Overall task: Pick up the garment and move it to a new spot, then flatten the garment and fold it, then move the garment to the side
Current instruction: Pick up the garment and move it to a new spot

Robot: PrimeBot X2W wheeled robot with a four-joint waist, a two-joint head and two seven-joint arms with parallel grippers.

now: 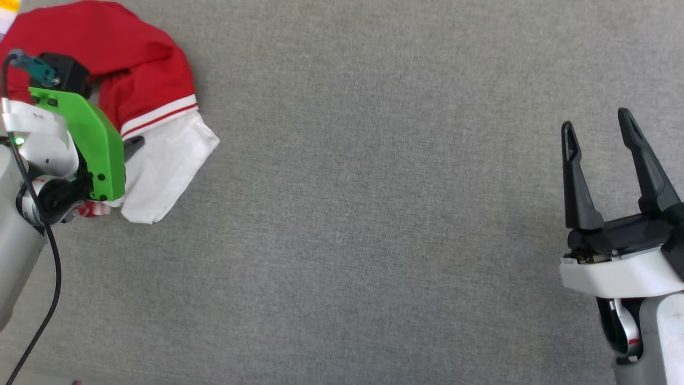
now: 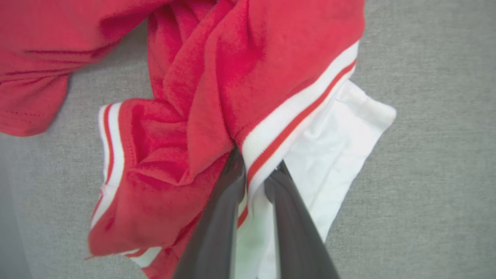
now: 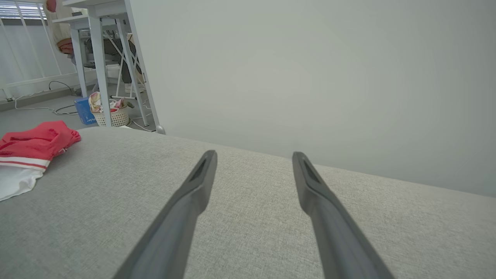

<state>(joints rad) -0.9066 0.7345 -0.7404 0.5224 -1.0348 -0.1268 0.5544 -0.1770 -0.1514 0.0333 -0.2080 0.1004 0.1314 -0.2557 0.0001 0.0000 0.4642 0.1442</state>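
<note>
Currently: the garment (image 1: 140,64) lies bunched at the far left of the grey cloth-covered desk (image 1: 374,214), near its edge. It is crumpled, not flat. The red body is heaped in an arc, and one white sleeve (image 1: 168,168) spreads out toward the desk's middle. A white-and-red striped trim (image 1: 158,118) runs between the red cloth and the sleeve. No print is legible from any view.

Left end effector (image 2: 259,163): narrow, with its two dark fingers (image 2: 221,217) drawn close on the striped trim where red body meets white sleeve. Cloth sits between them, so it is gripping the garment. In the head view most of this end effector is hidden under a green bracket (image 1: 93,136) on the wrist, and only a dark fingertip pokes out against the sleeve. A black cable (image 1: 52,278) hangs down from the wrist.

Right end effector (image 1: 596,124): wide apart and holding nothing. It sits at the far right of the desk, well apart from the garment, fingers pointing up the head view. Its own wrist view shows bare grey cloth between the fingers, with the garment off at the left edge.

Background in the right wrist view: a pale wall (image 3: 310,77), white furniture legs (image 3: 102,77), and a small basket (image 3: 112,114) on the floor.
</note>
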